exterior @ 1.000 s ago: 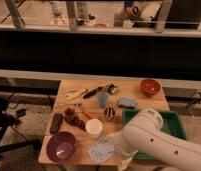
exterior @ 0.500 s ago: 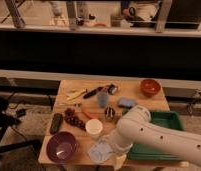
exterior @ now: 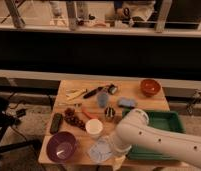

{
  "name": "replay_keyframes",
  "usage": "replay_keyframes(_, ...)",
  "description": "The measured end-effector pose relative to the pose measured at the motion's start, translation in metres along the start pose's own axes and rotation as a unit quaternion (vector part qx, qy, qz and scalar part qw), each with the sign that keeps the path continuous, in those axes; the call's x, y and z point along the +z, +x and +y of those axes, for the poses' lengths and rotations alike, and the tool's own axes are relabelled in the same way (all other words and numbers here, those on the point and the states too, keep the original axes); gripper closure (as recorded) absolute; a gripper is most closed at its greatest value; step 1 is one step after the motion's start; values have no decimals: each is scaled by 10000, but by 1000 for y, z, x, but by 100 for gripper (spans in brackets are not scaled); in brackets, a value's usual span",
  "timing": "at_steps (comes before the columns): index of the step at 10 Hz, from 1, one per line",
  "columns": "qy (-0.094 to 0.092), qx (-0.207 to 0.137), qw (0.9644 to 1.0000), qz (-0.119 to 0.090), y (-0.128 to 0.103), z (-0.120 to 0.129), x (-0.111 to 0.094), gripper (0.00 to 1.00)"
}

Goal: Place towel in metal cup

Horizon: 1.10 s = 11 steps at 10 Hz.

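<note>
FRONT EDGE OF TABLE: We find the robot's white arm about where it was half a sec. ago, dipped slightly lower. Its gripper is still above the right edge of the soft, pale blue-grey cloth towel, jaws spread wide. The towel hasn't shifted. It lies wrinkled and low on the wooden table, betw. the round purple bowl and the green plastic tray, just below the white paper cup. The small, dark, shiny metal cup stands upright behind the paper cup, apart from the cloth.
</note>
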Motion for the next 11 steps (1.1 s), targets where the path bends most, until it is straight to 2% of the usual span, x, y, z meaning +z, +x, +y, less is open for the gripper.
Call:
replay_keyframes(3,112,-152,9998,-17,2,-7,8,20)
replay_keyframes(5,120,-230,9997,-2,4,-10,18,20)
replay_keyframes(11,-68,-66,10000,-23,24,-25,56,20)
